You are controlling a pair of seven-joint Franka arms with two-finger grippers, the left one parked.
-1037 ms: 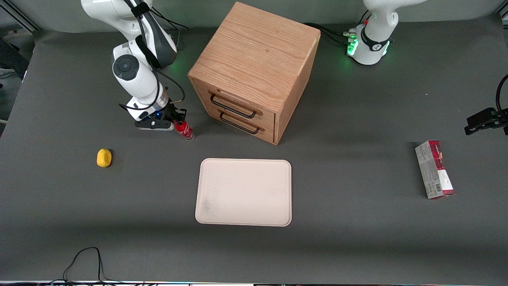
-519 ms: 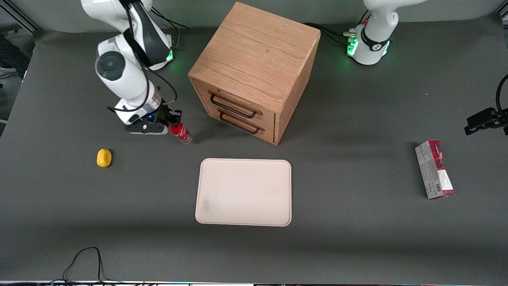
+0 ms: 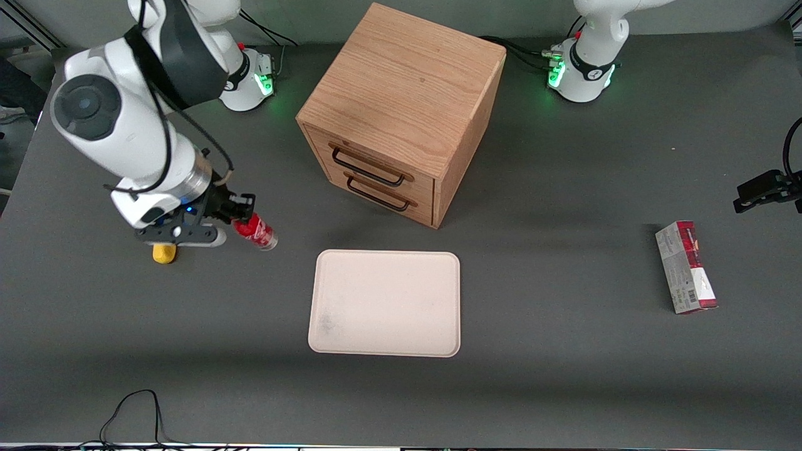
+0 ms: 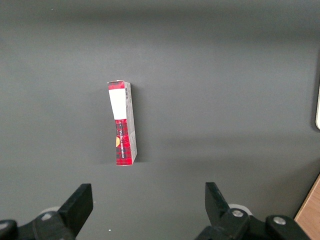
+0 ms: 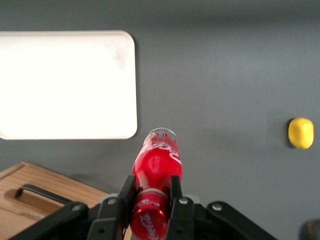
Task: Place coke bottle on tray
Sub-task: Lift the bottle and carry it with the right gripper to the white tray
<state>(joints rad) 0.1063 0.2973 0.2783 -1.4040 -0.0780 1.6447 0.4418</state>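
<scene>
My right gripper (image 3: 241, 212) is shut on the neck of the coke bottle (image 3: 255, 231), a small red bottle with white script and a clear base, and holds it tilted in the air above the table. In the right wrist view the gripper (image 5: 151, 192) clamps just under the red cap, and the bottle (image 5: 157, 162) points toward the table. The cream tray (image 3: 385, 303) lies flat in the middle of the table, nearer the front camera than the cabinet, and is empty. It also shows in the right wrist view (image 5: 65, 85). The bottle is off to the tray's side, toward the working arm's end.
A wooden drawer cabinet (image 3: 401, 106) with two black handles stands farther from the camera than the tray. A yellow lemon-like object (image 3: 164, 253) lies under the wrist. A red-and-grey carton (image 3: 685, 266) lies toward the parked arm's end.
My gripper has lifted the coke bottle off the table and carried it up and toward the front camera, away from the cabinet. The wrist now partly covers the yellow object.
</scene>
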